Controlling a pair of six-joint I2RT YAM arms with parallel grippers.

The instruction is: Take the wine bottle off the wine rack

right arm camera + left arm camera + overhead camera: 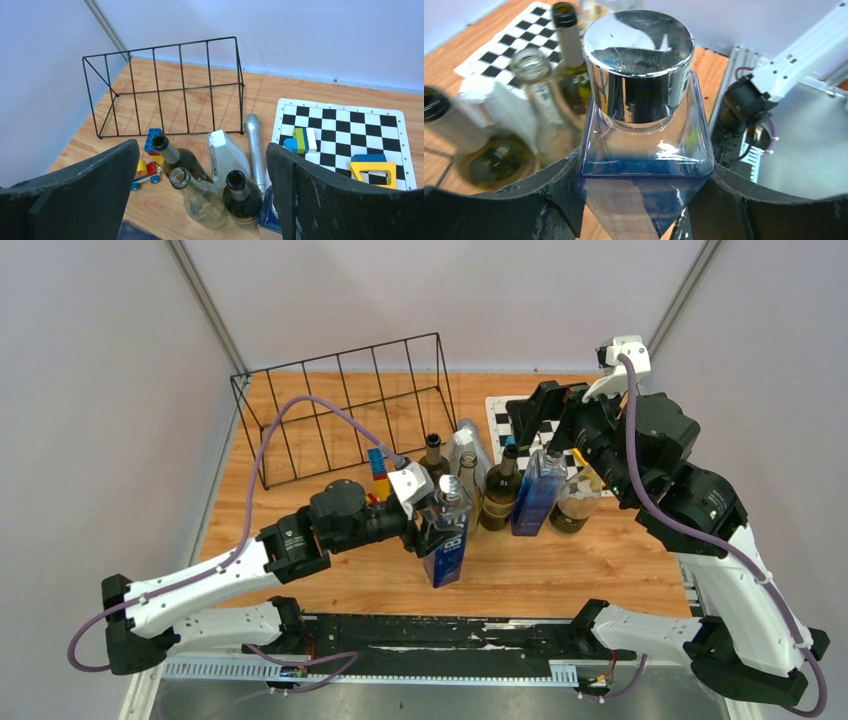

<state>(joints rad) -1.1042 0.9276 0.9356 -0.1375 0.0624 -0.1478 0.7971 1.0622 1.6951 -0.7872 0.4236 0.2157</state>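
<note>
The black wire wine rack (335, 356) stands empty at the back left of the table; the right wrist view shows the rack (180, 89) with no bottle in it. My left gripper (438, 518) is shut on a square blue bottle (447, 548) with a chrome cap, held upright in front of the rack. In the left wrist view both fingers press the blue bottle (644, 165) at its shoulders, with my left gripper (644, 200) around it. My right gripper (540, 420) hovers open above a cluster of standing bottles, and nothing sits inside the right gripper (202, 200).
Standing bottles crowd mid-table: a dark green one (500, 490), a second blue one (540, 490), a brown one (577, 502) and a clear one (200, 200). A chessboard mat (345, 130) with toy blocks lies back right. A microphone (255, 145), a white jug (227, 152) and a toy car (145, 172) lie nearby.
</note>
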